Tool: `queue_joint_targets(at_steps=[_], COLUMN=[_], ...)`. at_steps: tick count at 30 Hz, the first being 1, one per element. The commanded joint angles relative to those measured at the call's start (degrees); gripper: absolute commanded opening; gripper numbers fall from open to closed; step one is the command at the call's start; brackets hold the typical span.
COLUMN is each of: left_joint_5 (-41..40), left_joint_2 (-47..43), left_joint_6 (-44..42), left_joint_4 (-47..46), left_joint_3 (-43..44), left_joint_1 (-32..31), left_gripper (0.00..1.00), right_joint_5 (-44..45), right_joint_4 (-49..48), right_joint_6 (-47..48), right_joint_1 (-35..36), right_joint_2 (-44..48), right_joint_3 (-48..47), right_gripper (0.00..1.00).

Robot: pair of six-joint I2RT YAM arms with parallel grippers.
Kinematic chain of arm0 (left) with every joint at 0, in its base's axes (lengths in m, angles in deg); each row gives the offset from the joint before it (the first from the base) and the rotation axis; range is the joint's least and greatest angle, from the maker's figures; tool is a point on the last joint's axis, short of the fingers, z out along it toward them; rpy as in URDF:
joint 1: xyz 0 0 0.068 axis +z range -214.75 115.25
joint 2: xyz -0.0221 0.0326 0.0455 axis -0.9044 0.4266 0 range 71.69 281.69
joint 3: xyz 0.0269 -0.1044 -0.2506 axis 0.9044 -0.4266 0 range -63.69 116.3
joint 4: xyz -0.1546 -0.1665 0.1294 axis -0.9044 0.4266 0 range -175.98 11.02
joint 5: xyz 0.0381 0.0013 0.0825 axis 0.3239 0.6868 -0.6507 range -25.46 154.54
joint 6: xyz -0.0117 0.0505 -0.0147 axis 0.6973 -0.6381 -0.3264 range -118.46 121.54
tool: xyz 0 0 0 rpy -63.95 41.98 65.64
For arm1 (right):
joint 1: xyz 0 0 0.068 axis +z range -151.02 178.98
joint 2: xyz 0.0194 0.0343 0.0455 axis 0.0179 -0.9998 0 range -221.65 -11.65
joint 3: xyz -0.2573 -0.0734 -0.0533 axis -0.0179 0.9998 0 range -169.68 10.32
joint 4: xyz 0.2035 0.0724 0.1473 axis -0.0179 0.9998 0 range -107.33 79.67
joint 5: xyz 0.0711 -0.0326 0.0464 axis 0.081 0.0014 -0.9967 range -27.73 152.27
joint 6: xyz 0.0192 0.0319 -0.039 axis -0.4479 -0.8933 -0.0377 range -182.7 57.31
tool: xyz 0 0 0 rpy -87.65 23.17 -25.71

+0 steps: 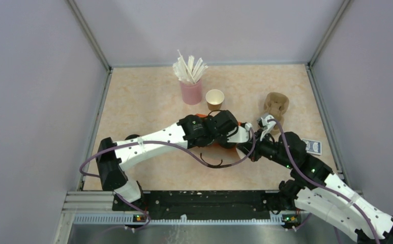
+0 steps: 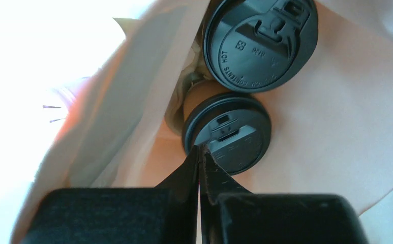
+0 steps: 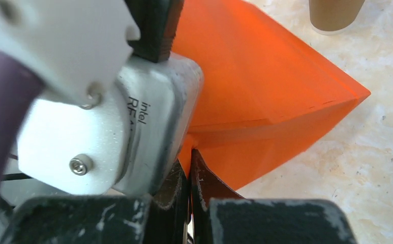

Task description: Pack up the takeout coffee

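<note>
The tabletop [image 1: 143,101] carries the orange bag [image 3: 265,91] at its middle, with both arms crowded over it. Inside the bag are two lidded coffees, the far lid [image 2: 260,43] and the near lid [image 2: 230,137]. Their long axes point roughly back at the left fingers [image 2: 200,156]. These are pressed together and empty, tips at the near lid's rim. The right fingers [image 3: 190,170] are also closed at the bag's outer edge, possibly pinching paper. An open brown cup [image 1: 215,99] stands just beyond the bag, nearer the left arm. Only the left wrist view sees into the bag. The overhead view hides its contents under the arms.
</note>
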Motion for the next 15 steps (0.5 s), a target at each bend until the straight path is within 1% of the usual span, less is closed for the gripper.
queue_joint_targets(at_steps=[1, 6, 9, 12, 15], left_joint_5=[3.13, 5.77, 8.09, 8.77, 8.58], left_joint_2=[-0.5, -0.86, -0.48, 0.14, -0.48], left_joint_6=[4.81, 4.91, 6.17, 7.07, 6.94], left_joint_4=[4.13, 3.77, 5.88, 7.94, 6.85], left_joint_3=[-0.04, -0.74, 0.63, 2.32, 0.66], left_joint_1=[-0.16, -0.16, -0.36, -1.05, -1.48], left_gripper=[0.0, 0.0, 0.0, 0.0, 0.0], right_joint_5=[-2.71, -2.64, -2.68, -2.64, -2.71], right_joint_4=[-3.08, -2.77, -2.57, -2.37, -2.51], right_joint_6=[-0.23, -0.02, -0.06, -0.01, 0.01], right_joint_1=[0.57, 0.52, 0.54, 0.52, 0.52], right_joint_2=[-0.48, -0.63, -0.59, -0.53, -0.49], right_joint_3=[-0.55, -0.59, -0.77, -0.72, -0.52], right_gripper=[0.0, 0.0, 0.0, 0.0, 0.0])
